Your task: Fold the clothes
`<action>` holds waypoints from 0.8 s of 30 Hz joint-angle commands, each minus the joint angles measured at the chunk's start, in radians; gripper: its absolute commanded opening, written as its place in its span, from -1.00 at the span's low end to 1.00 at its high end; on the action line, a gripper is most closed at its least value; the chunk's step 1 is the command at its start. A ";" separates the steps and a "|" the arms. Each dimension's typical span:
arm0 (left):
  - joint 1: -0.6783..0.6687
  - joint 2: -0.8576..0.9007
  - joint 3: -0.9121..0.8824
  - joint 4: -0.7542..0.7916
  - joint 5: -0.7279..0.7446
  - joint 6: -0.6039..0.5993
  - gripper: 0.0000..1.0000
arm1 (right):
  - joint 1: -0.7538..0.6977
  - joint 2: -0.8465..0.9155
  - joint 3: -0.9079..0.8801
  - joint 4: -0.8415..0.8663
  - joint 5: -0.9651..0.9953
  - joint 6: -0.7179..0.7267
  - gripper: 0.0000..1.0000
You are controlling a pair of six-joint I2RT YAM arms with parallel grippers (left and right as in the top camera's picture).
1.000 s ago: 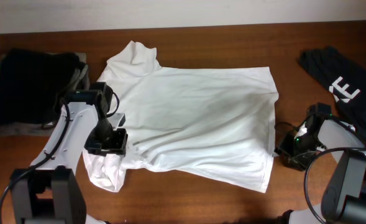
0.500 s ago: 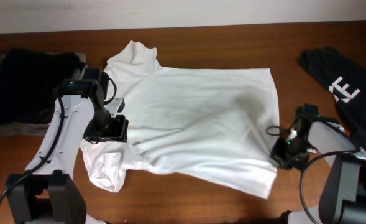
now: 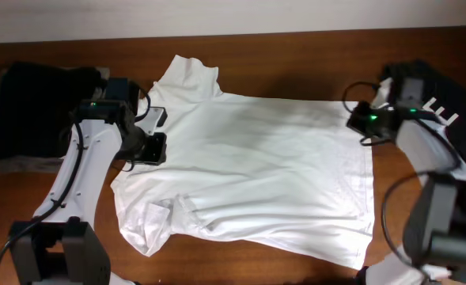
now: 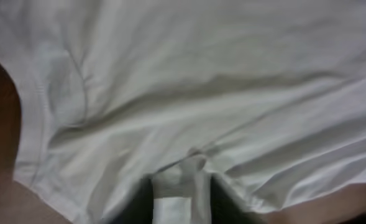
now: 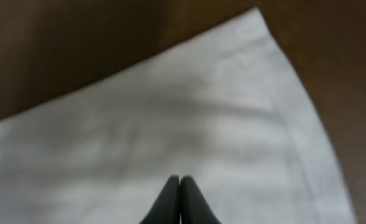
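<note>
The clothes, a white short-sleeved T-shirt (image 3: 256, 174), lie spread across the brown table (image 3: 296, 55), one sleeve crumpled at the front left. My left gripper (image 3: 158, 146) sits at the shirt's left side near the collar. In the left wrist view the gripper (image 4: 183, 186) is partly open above the white fabric (image 4: 201, 74). My right gripper (image 3: 359, 120) is at the shirt's far right corner. In the right wrist view its tips (image 5: 180, 179) are pressed tight together above the cloth (image 5: 170, 124) near the hem.
A black shirt with white lettering (image 3: 446, 103) lies at the right edge, just behind my right arm. A pile of folded dark garments (image 3: 35, 111) sits at the far left, beside my left arm.
My right gripper swung toward the back and shut above the shirt's far right corner. My left gripper partly closed and moved slightly back; the shirt now lies flatter.
</note>
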 commanded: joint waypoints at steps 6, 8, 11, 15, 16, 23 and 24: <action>-0.036 -0.018 0.153 0.005 0.041 0.063 -0.99 | -0.003 0.445 0.239 0.079 0.152 0.179 -0.92; -0.047 -0.018 0.153 0.018 0.041 0.063 -0.99 | -0.035 0.535 0.412 -0.047 0.196 0.170 -0.92; -0.056 -0.013 0.152 0.133 0.037 0.063 -0.58 | -0.139 0.563 0.657 -0.214 0.068 0.067 -0.91; -0.057 0.118 0.152 0.334 0.037 0.086 -0.36 | -0.172 0.460 0.896 -0.541 -0.169 -0.164 -0.51; -0.057 0.164 0.152 0.391 0.037 0.103 -0.40 | -0.165 0.402 0.938 -0.629 -0.176 -0.175 -0.50; -0.053 0.537 0.153 0.716 -0.139 0.104 -1.00 | -0.013 0.067 0.954 -0.830 -0.183 -0.173 -0.50; -0.043 0.571 0.153 0.735 -0.194 0.113 -1.00 | 0.006 0.058 0.954 -0.851 -0.183 -0.173 -0.51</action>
